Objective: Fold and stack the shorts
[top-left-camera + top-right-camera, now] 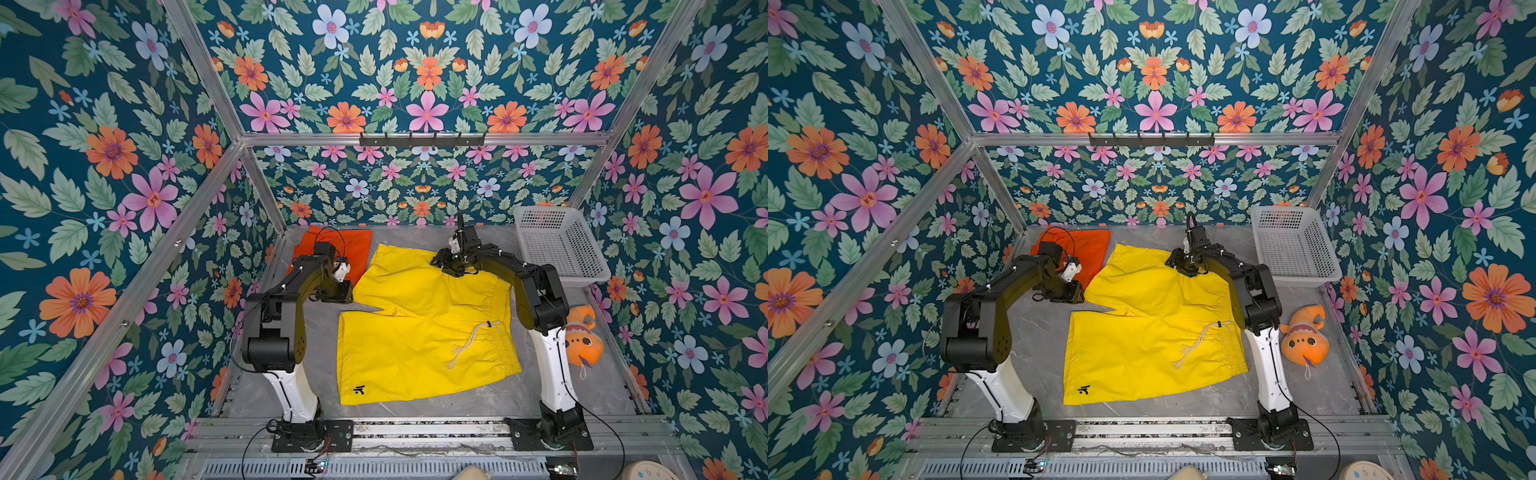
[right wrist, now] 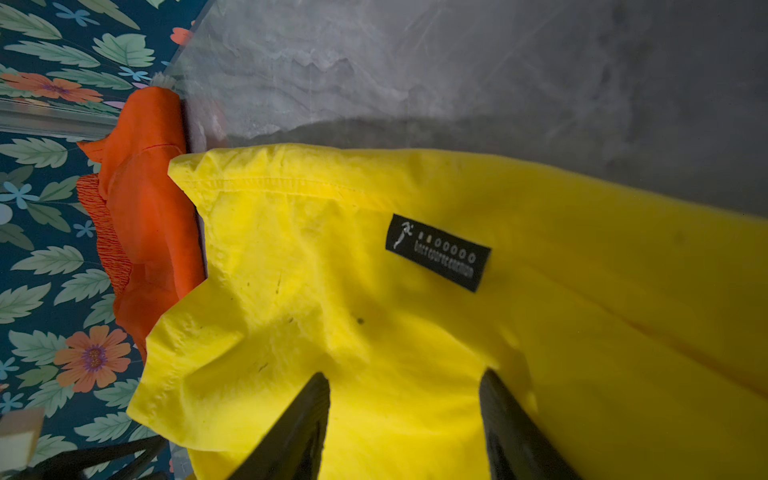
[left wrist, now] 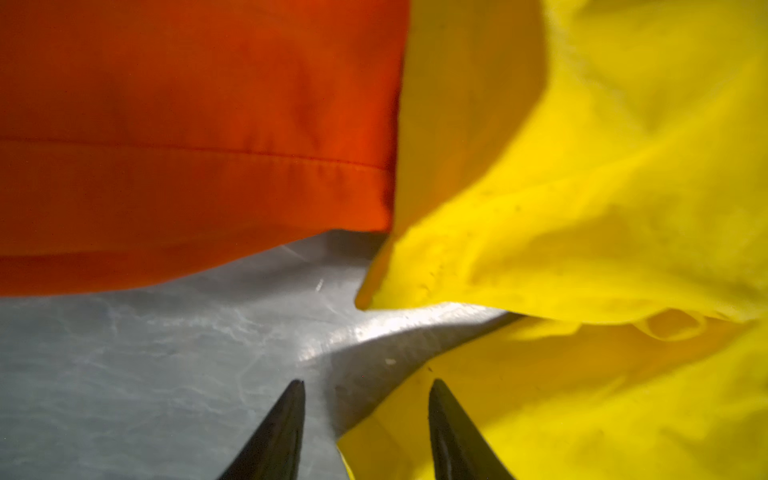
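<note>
Along an edge of the yellow shorts, left hand gapes over bare table, right hand gapes above fabric.

The yellow shorts and orange shorts are thin matt cloth (slightly creased); table glossy, marble-look; basket at 2 o'clock, perforated plastic.

Black label (yellow shorts): print illegible.

The left arm and right arm have white lower links, black housings, black cables.
</note>
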`<state>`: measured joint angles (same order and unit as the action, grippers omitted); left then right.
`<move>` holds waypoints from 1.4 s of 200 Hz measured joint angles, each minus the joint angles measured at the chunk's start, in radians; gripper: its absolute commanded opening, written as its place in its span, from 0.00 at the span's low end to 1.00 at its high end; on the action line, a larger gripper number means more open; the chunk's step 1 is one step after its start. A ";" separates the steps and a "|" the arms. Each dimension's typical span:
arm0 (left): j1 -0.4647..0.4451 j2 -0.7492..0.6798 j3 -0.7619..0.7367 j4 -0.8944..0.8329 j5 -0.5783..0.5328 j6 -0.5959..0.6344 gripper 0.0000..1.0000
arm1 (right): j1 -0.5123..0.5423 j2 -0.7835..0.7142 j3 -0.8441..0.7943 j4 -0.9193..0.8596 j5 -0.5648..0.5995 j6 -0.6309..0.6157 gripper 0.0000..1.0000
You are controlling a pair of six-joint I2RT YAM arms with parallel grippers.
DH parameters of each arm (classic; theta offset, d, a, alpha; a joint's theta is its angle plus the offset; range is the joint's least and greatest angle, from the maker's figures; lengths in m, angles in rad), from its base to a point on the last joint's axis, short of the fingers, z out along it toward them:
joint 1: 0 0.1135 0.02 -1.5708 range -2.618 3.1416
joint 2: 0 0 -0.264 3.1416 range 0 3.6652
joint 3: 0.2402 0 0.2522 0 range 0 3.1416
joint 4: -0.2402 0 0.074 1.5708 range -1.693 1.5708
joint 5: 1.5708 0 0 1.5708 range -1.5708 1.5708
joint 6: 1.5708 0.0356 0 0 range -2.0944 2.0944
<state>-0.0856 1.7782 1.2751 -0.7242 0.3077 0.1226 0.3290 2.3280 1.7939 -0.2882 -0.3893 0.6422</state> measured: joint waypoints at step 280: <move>0.052 0.121 -0.031 0.310 0.284 -0.227 0.05 | 0.088 0.005 0.005 -0.029 -0.057 -0.020 0.59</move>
<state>-0.0334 1.8988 1.2438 -0.4145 0.5915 -0.1040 0.4168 2.3329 1.7992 -0.3168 -0.4461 0.6220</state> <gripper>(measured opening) 0.092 0.589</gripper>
